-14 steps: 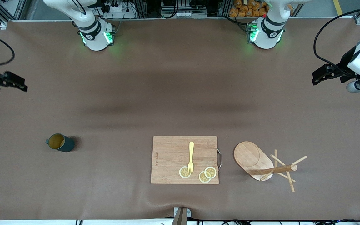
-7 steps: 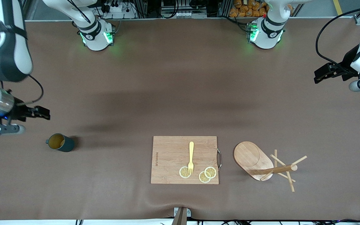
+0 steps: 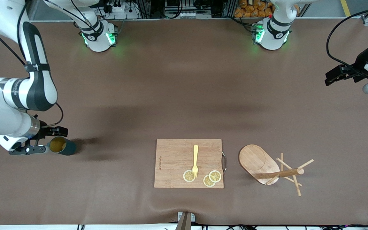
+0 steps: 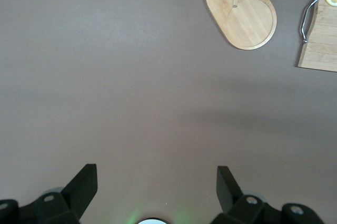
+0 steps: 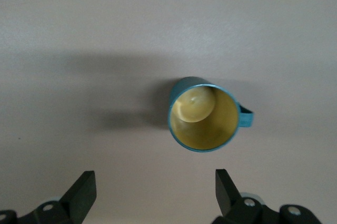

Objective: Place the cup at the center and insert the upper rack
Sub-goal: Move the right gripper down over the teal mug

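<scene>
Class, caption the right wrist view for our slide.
Open right end effector hovers above upright teal cup on brown table.

We find almost nothing legible — a thin line of dark lettering along one short edge of the cutting board (image 3: 188, 163), at the board's nine o'clock in the front view, too small for us to read. No other labels, brands or numbers show on the loose objects.

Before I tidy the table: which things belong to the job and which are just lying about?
Job:
- teal cup, beside the open right gripper
- wooden mug tree, standing upright

Lying about:
- bamboo cutting board
- yellow fork
- three lemon slices
</scene>
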Available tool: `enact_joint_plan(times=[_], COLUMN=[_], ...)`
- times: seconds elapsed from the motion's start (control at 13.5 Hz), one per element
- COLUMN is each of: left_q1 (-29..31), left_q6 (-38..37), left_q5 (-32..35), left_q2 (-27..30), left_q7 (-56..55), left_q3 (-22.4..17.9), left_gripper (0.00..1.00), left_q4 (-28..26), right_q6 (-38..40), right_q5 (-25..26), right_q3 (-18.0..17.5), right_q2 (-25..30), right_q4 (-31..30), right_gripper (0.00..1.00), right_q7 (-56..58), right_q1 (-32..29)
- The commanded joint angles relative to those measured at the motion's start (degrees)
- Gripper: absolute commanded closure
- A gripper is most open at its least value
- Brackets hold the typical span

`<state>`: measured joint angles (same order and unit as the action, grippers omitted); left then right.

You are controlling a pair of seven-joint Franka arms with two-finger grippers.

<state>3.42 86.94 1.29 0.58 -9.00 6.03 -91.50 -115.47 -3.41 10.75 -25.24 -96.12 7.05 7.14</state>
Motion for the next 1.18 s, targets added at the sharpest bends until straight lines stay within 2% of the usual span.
enact_joint_plan(times=[0.0, 0.74, 1.11], left_q1=[0.4, 1.0, 2.1], left_q6=[-0.9, -0.7, -0.8], left_q5=[0.5, 0.6, 0.6], left_q2=[0.4, 0.4, 0.6], left_q7=[0.8, 0.9, 1.7], left_q3=[0.3, 0.3, 0.3], left_gripper=[0.00, 0.00, 0.00], left_q4=[0.6, 1.0, 1.4], right_q6=[-0.8, -10.8, -12.3], right_q5=[-4.7, -4.7, -4.8], right_q3=[0.0, 0.0, 0.0], right_q2=[-1.8, -8.8, -10.3], right_q4=[0.1, 0.1, 0.2], right_gripper=[0.00, 0.00, 0.00], right_q7=[0.1, 3.6, 5.6], right_q1=[-1.3, -2.1, -2.4])
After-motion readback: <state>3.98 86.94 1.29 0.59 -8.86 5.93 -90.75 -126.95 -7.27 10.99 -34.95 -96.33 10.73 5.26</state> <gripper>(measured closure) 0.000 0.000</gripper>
